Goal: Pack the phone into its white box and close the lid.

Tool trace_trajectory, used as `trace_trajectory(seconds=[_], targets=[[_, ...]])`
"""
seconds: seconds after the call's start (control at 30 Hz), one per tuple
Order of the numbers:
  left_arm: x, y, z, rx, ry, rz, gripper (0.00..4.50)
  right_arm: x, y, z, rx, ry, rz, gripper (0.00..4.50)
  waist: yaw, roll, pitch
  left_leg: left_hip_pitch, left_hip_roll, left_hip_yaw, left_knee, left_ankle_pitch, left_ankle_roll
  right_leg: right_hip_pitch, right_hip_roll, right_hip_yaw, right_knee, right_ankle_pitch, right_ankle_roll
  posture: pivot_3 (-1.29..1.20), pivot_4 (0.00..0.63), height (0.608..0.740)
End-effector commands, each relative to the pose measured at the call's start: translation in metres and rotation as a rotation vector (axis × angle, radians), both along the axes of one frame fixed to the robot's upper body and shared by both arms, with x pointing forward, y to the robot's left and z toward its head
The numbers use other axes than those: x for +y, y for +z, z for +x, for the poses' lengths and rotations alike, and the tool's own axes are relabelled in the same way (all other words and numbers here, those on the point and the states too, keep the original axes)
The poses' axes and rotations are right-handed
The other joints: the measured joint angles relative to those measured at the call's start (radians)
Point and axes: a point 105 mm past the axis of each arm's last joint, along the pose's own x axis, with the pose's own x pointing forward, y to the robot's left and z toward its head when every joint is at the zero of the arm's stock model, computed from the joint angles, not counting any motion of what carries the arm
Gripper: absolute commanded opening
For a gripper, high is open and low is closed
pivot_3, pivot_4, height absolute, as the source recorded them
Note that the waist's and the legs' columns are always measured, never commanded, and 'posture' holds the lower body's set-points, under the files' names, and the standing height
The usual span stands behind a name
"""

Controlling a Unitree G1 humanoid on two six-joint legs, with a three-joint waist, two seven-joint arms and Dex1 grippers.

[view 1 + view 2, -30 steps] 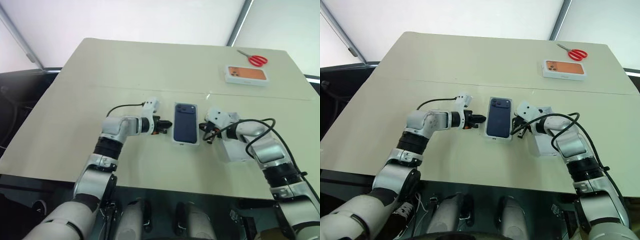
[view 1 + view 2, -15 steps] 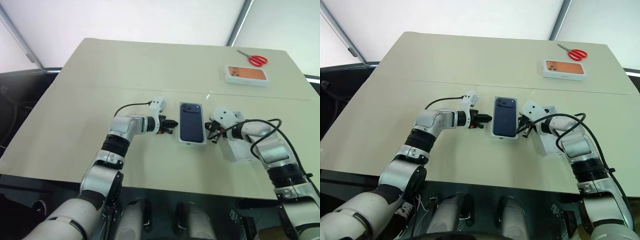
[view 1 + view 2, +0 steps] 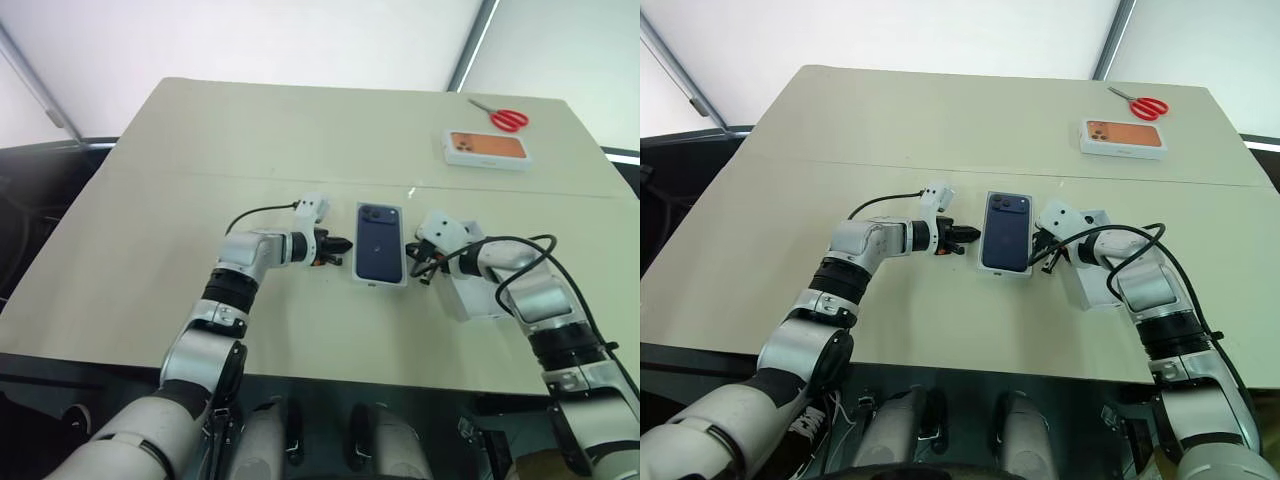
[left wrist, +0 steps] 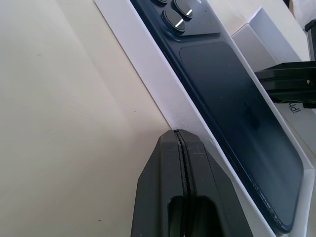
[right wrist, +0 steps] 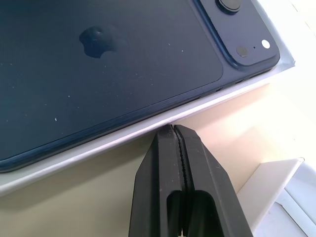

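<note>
we see the phone [image 3: 380,243] lying back-up inside the white box [image 3: 357,280], its camera cluster at the far end. the box sits on the tan table [image 3: 150,200], roughly at the middle, between the two arms.

our left gripper [image 3: 345,244] points in from the left with its two black fingers pressed together, nothing between them. in the left wrist view its tip [image 4: 176,134] sits right at the left wall of the white box; we cannot tell whether it actually touches.

our right gripper [image 3: 414,262] comes in from the right, also pinched tight and empty. in the right wrist view its tip [image 5: 172,129] meets the box's right wall, just below the phone's edge, close to the camera end.

the lid [image 3: 470,298] lies on the table just to the right of the box, under our right forearm, with its pale inner face up. its wall shows at the edge of the right wrist view.

at the far right of the table we see a second white box with an orange phone picture [image 3: 487,147], and red-handled scissors [image 3: 506,117] just beyond it. both are well apart from the grippers.
</note>
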Motion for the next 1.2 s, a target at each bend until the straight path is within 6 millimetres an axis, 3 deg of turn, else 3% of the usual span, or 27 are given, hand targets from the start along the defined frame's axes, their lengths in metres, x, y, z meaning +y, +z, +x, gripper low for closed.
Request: trace_trajectory(seconds=[0.03,0.3,0.53,0.7,0.8,0.97,1.1,1.2], targets=[[0.004,0.006,0.005,-0.02,0.027,-0.016,0.04,0.005,0.001,0.002,-0.003,0.015,0.003,0.0,-0.006,0.0,0.0,0.0,0.0,0.0,0.0,0.0,0.0,0.0,0.0,0.0,0.0,0.0,0.0,0.0,0.15,0.738],[0.004,0.014,0.012,-0.054,0.04,-0.024,0.04,0.0,0.005,0.012,-0.03,-0.01,-0.006,0.0,-0.011,0.0,0.0,-0.002,0.003,0.0,0.005,-0.001,0.001,-0.001,0.003,0.0,0.002,0.0,0.0,0.0,0.15,0.738],[0.028,0.015,0.007,-0.109,0.064,-0.017,0.04,-0.012,0.017,0.031,-0.112,-0.115,-0.002,0.0,-0.025,0.0,0.0,-0.003,0.004,0.0,0.007,-0.001,0.001,-0.003,0.005,0.0,0.005,0.0,0.0,0.0,0.15,0.738],[0.043,0.035,0.008,-0.187,0.12,-0.057,0.04,-0.027,0.027,0.056,-0.208,-0.242,-0.032,0.0,-0.031,0.001,0.001,-0.004,0.004,0.0,0.008,-0.001,0.001,-0.004,0.005,0.001,0.008,0.0,0.0,0.0,0.15,0.738],[0.051,0.044,0.008,-0.226,0.143,-0.076,0.04,-0.024,0.03,0.061,-0.207,-0.242,-0.011,0.0,-0.033,0.001,0.001,-0.004,0.004,0.001,0.008,-0.001,0.001,-0.005,0.005,0.001,0.008,0.0,0.0,0.0,0.15,0.738],[0.065,0.054,0.0,-0.348,0.137,-0.057,0.04,-0.009,0.042,0.063,-0.214,-0.205,0.079,0.0,-0.036,0.002,0.001,-0.004,0.004,0.002,0.008,-0.001,0.001,-0.005,0.006,0.002,0.009,-0.001,0.0,0.0,0.15,0.738],[0.085,0.066,-0.004,-0.376,0.143,-0.083,0.04,-0.01,0.06,0.051,-0.12,-0.198,0.282,0.0,-0.032,0.003,0.002,-0.004,0.004,0.002,0.008,-0.001,0.001,-0.005,0.006,0.002,0.009,-0.001,0.0,0.0,0.15,0.738],[0.102,0.069,-0.008,-0.446,0.12,-0.005,1.3,-0.016,0.061,0.032,-0.043,-0.189,0.286,1.28,-0.03,0.003,0.002,-0.004,0.005,0.001,0.008,-0.001,0.001,-0.006,0.006,0.002,0.009,-0.001,0.0,0.0,0.15,0.738]])
